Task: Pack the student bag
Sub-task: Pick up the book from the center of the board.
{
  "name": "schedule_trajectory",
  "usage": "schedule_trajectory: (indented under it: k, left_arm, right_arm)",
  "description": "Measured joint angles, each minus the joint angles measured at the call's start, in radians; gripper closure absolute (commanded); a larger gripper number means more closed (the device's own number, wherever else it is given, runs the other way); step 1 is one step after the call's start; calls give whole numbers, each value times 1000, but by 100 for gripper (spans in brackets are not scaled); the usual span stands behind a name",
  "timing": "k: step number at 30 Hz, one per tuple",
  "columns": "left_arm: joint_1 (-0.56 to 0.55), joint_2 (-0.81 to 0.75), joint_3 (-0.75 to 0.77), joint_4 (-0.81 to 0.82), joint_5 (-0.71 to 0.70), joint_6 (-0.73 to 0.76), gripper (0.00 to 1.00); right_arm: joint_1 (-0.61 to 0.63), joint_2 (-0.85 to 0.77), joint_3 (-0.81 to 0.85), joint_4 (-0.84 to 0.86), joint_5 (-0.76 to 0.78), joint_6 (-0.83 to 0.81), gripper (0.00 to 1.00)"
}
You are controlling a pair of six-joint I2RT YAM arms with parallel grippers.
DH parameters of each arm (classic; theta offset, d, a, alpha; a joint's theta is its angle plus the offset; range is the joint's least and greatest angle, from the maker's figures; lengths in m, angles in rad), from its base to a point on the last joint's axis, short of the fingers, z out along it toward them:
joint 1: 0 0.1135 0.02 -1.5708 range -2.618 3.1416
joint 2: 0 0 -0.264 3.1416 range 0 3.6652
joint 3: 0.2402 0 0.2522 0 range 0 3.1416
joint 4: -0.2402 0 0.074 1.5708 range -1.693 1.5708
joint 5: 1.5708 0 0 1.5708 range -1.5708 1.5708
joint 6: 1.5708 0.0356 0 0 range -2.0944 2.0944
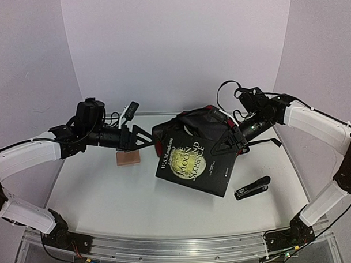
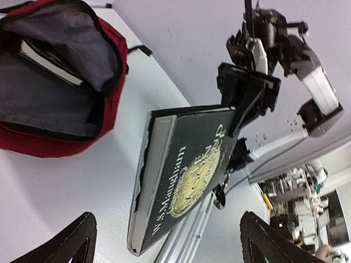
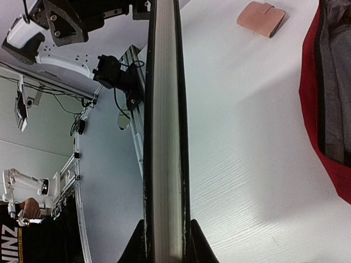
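Closest to the lens, your right gripper [image 3: 166, 230] is clamped on the edge of one black hardback book [image 3: 164, 126], held tilted over the table [image 1: 108, 197]. Your left gripper [image 1: 142, 139] faces that book with its jaws wide apart, holding nothing. One student bag [image 1: 201, 120], dark red with black trim, lies unzipped just behind the right gripper with its grey lining exposed and a second book [image 2: 46, 57] inside. Count also one black stapler [image 1: 252, 187] on the near side of the right gripper and one small tan item [image 1: 128, 158] just under the left gripper.
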Motion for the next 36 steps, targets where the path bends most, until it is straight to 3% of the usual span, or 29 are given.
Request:
schedule_trajectory:
  k: [7, 15, 32, 34, 36]
  left_arm:
    - [-55, 86, 15, -21, 140, 39, 24]
    - [-90, 132, 8, 77, 238, 31, 49]
    - [-111, 141, -66, 308, 359, -64, 88]
    - [-110, 141, -73, 341, 371, -70, 97]
    - [-110, 141, -81, 363, 374, -80, 100]
  right_arm:
    - [30, 0, 0, -84, -3, -94, 100]
    - [47, 1, 24, -103, -47, -115, 100]
    - [54, 21, 67, -120, -133, -126, 100]
    - [54, 24, 73, -128, -140, -118, 93]
    - [54, 31, 81, -137, -143, -115, 80]
